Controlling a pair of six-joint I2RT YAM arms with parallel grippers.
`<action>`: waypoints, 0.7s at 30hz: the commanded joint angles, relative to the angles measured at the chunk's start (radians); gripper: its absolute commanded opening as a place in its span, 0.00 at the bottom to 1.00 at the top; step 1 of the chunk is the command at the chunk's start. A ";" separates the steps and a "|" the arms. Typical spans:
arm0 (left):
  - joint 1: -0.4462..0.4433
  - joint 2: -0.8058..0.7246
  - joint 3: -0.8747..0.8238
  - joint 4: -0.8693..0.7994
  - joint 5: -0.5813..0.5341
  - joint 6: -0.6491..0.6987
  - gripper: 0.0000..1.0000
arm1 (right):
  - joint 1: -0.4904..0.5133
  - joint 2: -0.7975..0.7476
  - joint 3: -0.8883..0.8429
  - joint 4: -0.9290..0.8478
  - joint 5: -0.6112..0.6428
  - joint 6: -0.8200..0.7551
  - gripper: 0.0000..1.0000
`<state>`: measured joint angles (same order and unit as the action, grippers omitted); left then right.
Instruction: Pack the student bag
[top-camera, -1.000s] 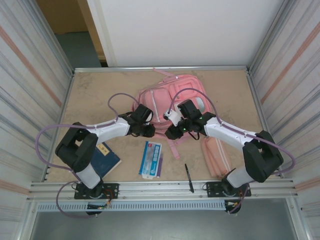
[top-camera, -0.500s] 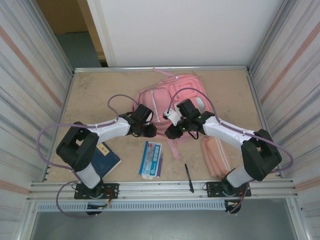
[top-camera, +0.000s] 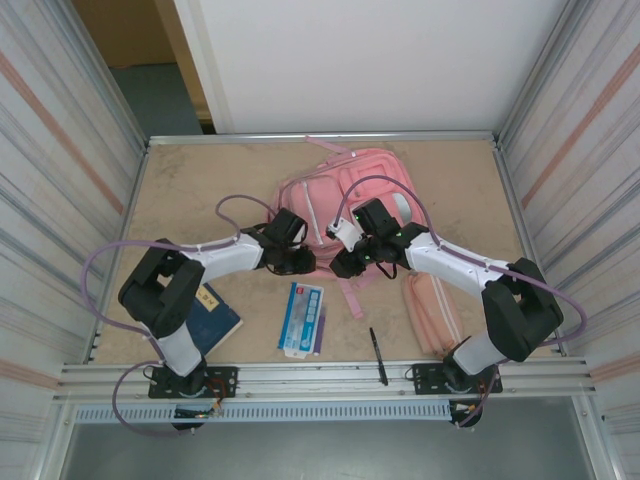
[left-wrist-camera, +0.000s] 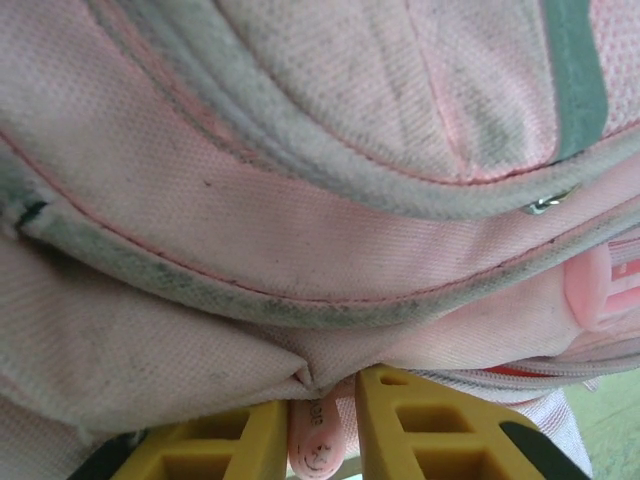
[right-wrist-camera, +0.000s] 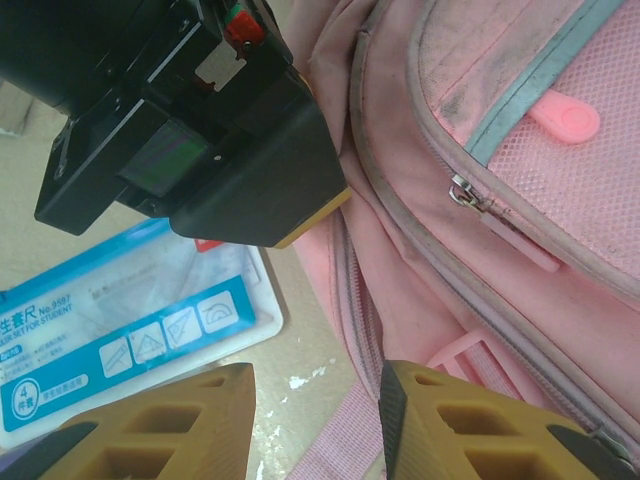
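A: Bench (top-camera: 190, 200) layout?
B: Bag (top-camera: 365, 180) lies flat, mid-bench toward the far edge, front pockets up.
A: Jaws?
B: 2 sets, both at the bag's near edge. Left jaws are closing around a pink zip pull (left-wrist-camera: 315, 445) at a bag seam. Right jaws spread, nothing between them, just beside the left.
A: Loose items?
B: 4, near side of bench: case (top-camera: 432, 312) at right, book (top-camera: 213, 318) at left, packet (top-camera: 301, 318) in the centre, pen (top-camera: 377, 355) right of packet.
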<state>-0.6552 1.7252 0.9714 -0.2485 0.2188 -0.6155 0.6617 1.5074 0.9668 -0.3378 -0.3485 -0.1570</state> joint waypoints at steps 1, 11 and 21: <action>-0.002 0.053 0.027 -0.080 0.038 -0.027 0.23 | 0.009 -0.003 0.000 -0.005 0.018 0.032 0.37; 0.002 0.066 0.045 -0.092 0.054 -0.022 0.04 | 0.007 0.009 0.012 -0.028 0.110 0.091 0.38; 0.012 -0.062 0.085 -0.110 0.089 0.053 0.00 | 0.005 0.020 -0.043 0.054 0.085 0.136 0.42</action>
<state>-0.6472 1.7248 1.0302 -0.3180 0.2794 -0.6125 0.6624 1.5291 0.9554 -0.3336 -0.2546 0.0101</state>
